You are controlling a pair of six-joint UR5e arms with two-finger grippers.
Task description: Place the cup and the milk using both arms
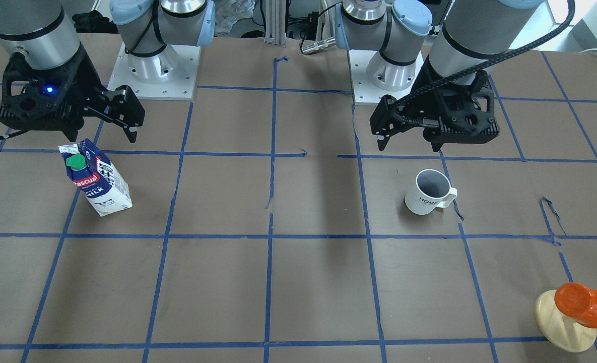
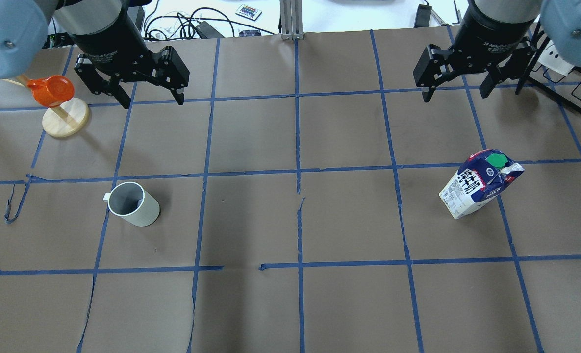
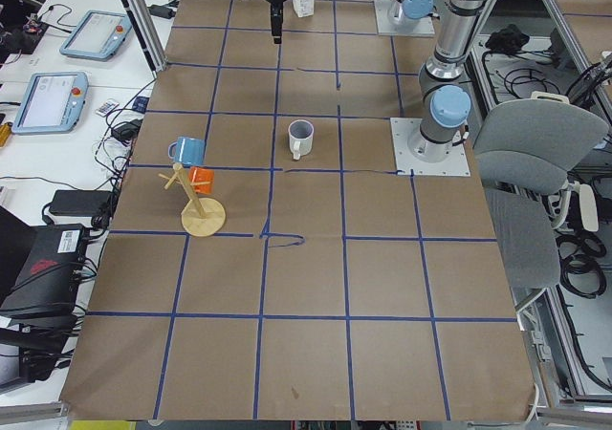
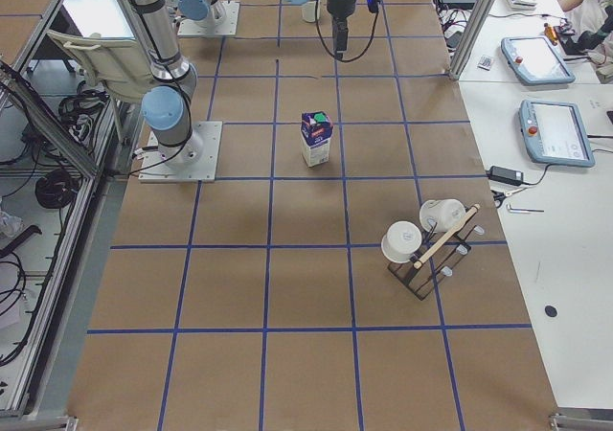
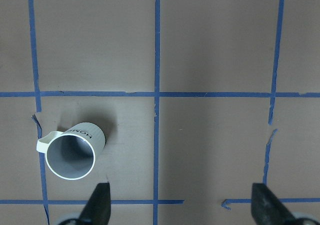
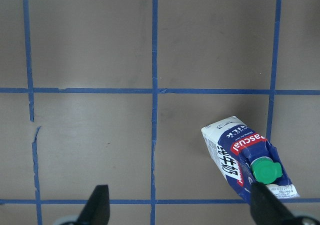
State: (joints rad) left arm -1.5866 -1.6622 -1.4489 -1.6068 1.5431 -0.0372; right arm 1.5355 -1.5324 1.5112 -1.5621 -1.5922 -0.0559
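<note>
Pre-grasp stage: white smooth ceramic mug (image 2: 134, 205) upright on brown papered table (image 2: 251, 147), robot's left; dark-blue and white milk carton (image 2: 481, 184), green-capped, robot's right. Jaws wide, empty, raised: left black two-finger gripper (image 2: 151, 101), right black two-finger gripper (image 2: 454, 94). Recommended: centre each before descending; square jaws to carton's flat faces.

milk (image 6: 243, 157) upright on taped table (image 6: 90, 50), end effector (image 6: 177, 200) spread wide

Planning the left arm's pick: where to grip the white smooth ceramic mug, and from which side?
Probably from above, pinching the rim wall opposite the handle: the white smooth ceramic mug stands upright, open-mouthed, handle jutting to the robot's left.
</note>
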